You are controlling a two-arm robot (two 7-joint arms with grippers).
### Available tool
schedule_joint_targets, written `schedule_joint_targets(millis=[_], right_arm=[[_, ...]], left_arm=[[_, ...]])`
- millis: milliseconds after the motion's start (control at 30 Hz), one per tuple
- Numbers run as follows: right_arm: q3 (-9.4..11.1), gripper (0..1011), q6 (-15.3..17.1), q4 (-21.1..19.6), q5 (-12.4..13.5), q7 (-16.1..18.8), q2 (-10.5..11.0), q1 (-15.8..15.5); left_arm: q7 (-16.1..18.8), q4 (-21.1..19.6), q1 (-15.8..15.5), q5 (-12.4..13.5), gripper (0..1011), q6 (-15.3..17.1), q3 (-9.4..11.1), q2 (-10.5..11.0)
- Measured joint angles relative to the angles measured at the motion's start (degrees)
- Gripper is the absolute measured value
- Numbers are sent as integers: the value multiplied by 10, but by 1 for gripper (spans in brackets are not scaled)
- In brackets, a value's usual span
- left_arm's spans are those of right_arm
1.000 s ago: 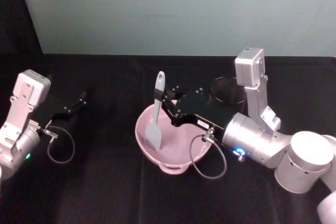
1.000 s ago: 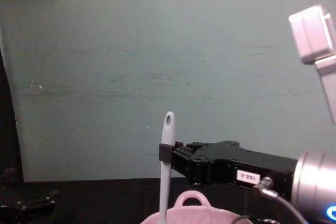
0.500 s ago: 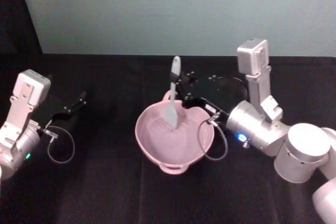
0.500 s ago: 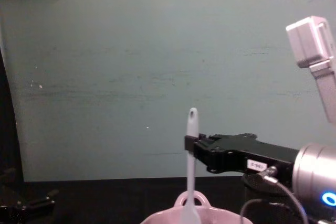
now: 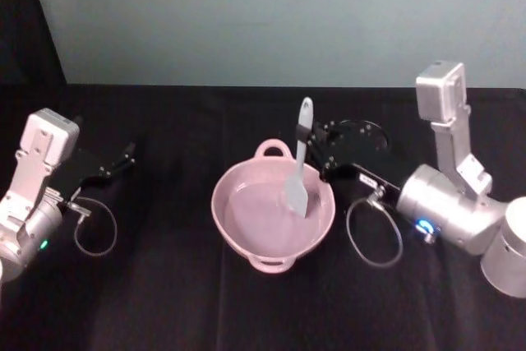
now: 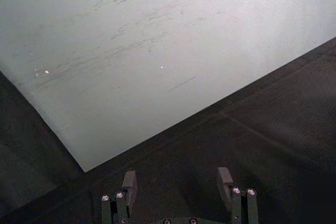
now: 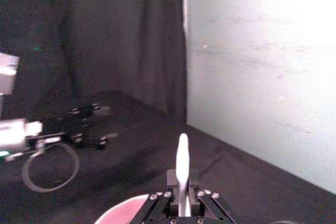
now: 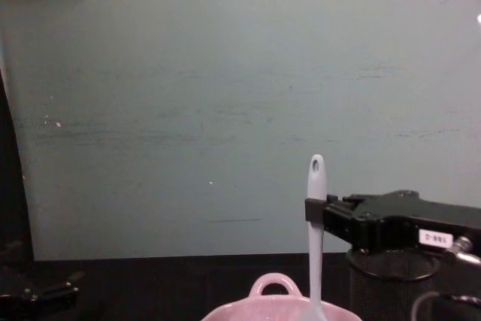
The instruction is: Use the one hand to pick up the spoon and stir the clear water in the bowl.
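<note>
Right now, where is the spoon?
In the head view the spoon stands in the right side of the bowl, held by the right gripper.

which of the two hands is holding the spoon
The right hand, shut on the spoon with its blade down in the pink bowl; the left hand sits open and empty.

Spoon in bowl, R side; mesh cup behind-R.
</note>
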Motion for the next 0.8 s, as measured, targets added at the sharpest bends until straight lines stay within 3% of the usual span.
schedule_joint_targets(millis=[167,367,800], right_arm=[[-2,109,24,-34,28,20,21,-22],[-18,109,44,-55,56,34,29,-33],[-58,109,32,-49,65,20,4,-13]], left_arm=[[0,0,0,0,1011,0,0,0],[0,0,0,0,1011,0,0,0],[0,0,0,0,1011,0,0,0]])
